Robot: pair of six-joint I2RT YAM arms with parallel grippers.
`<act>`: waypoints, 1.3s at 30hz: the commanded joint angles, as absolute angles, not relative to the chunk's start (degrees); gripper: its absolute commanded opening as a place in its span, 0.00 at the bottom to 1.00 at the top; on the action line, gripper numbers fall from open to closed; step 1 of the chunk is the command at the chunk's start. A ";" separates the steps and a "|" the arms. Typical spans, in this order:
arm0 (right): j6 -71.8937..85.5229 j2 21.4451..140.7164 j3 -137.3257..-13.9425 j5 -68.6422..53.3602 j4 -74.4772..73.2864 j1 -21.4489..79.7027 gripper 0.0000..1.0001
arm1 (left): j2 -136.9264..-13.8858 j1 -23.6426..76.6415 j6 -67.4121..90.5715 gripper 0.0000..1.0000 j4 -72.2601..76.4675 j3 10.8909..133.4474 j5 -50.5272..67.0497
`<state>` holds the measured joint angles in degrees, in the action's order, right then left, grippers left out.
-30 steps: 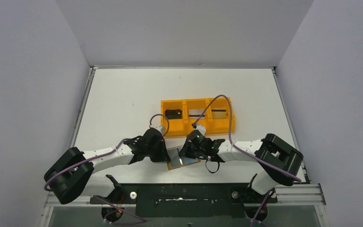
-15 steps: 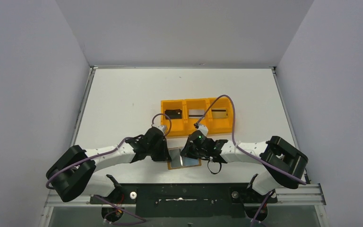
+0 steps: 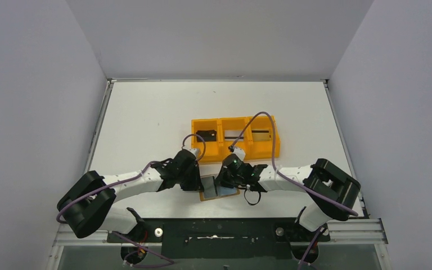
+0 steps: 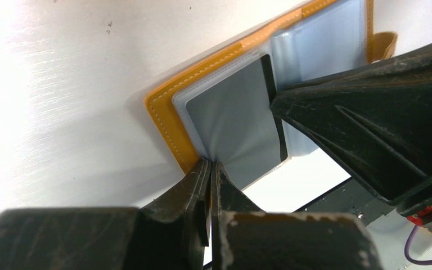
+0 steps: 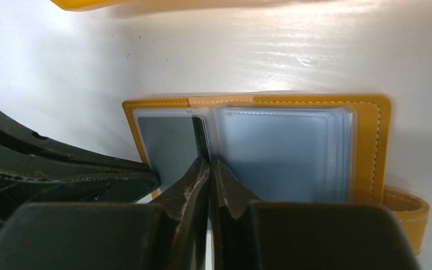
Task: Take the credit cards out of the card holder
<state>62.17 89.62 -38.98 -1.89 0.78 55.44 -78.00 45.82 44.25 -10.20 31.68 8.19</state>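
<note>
The tan-orange card holder (image 3: 212, 190) lies open on the table near the front edge, between the two arms. Its clear pockets show a grey credit card (image 4: 230, 126) on one panel, and that card's black stripe (image 5: 201, 139) along the fold. My left gripper (image 4: 210, 163) is shut on the near edge of the grey card's pocket, which puckers there. My right gripper (image 5: 210, 162) is shut on the middle of the grey card's black stripe. From above, the left gripper (image 3: 198, 184) and right gripper (image 3: 223, 181) almost touch over the holder.
A bright orange three-compartment tray (image 3: 194, 140) stands just behind the holder, its rim (image 5: 146, 4) close above the right gripper. The holder's snap tab (image 5: 408, 205) sticks out at its right side. The black frame rail (image 3: 219, 225) runs right in front.
The card holder has turned from slanted to more square with the table edge. The right gripper has shifted slightly left along it. The left gripper keeps its hold.
</note>
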 commanded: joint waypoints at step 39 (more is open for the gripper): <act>64.56 85.12 -32.11 -9.44 14.73 53.57 0.00 | -79.54 46.14 40.76 0.00 -14.38 31.20 4.03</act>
